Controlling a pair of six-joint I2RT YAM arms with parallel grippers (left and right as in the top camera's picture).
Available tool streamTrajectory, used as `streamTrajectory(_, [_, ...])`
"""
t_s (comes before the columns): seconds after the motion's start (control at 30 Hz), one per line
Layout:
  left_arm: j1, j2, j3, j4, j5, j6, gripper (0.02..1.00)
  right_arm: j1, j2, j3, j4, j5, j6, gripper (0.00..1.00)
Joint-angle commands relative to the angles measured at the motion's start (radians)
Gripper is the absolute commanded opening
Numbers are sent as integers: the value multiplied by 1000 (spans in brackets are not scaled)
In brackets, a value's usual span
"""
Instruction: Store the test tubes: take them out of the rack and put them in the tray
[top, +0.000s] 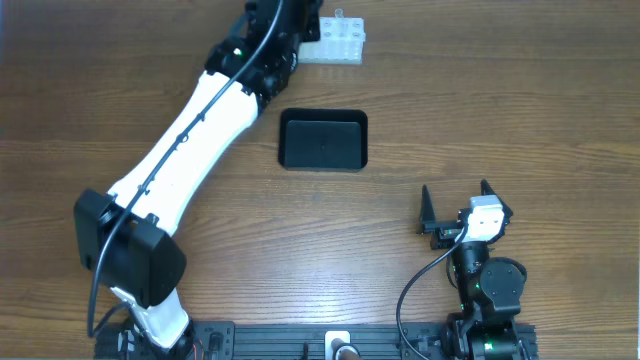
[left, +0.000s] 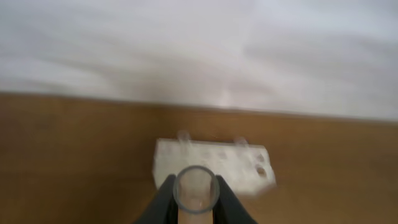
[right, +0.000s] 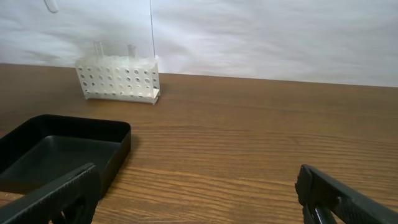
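Note:
A white perforated rack (top: 338, 42) stands at the table's far edge, with two clear tubes (right: 98, 48) sticking up from it. My left gripper (left: 196, 198) is high above the rack (left: 214, 163), shut on a clear test tube (left: 196, 188) whose open rim faces the camera. In the top view the left gripper (top: 303, 27) is at the rack's left end. The black tray (top: 323, 139) lies mid-table, with nothing visible in it. My right gripper (top: 455, 213) rests open near its base, far from both; its fingers (right: 56, 199) hold nothing.
A white wall or sheet (right: 261, 37) rises right behind the rack. Bare wooden tabletop (top: 520, 110) surrounds the tray. The left arm's white link (top: 190, 135) stretches diagonally across the left half of the table.

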Motion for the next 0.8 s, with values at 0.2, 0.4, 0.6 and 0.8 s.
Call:
streamTrajectory(0.2, [-69, 16, 20, -475, 57, -353, 40, 5, -10, -6, -2, 3, 7, 991])
streamTrajectory(0.4, [-64, 110, 20, -535, 69, -378, 42, 5, -10, -6, -2, 3, 7, 993])
streamTrajectory(0.6, [-30, 183, 20, -539, 122, -350, 38, 5, -10, -6, -2, 3, 7, 991])
streamTrajectory(0.8, [-8, 233, 20, -547, 162, -296, 40, 5, -10, -6, -2, 3, 7, 991])
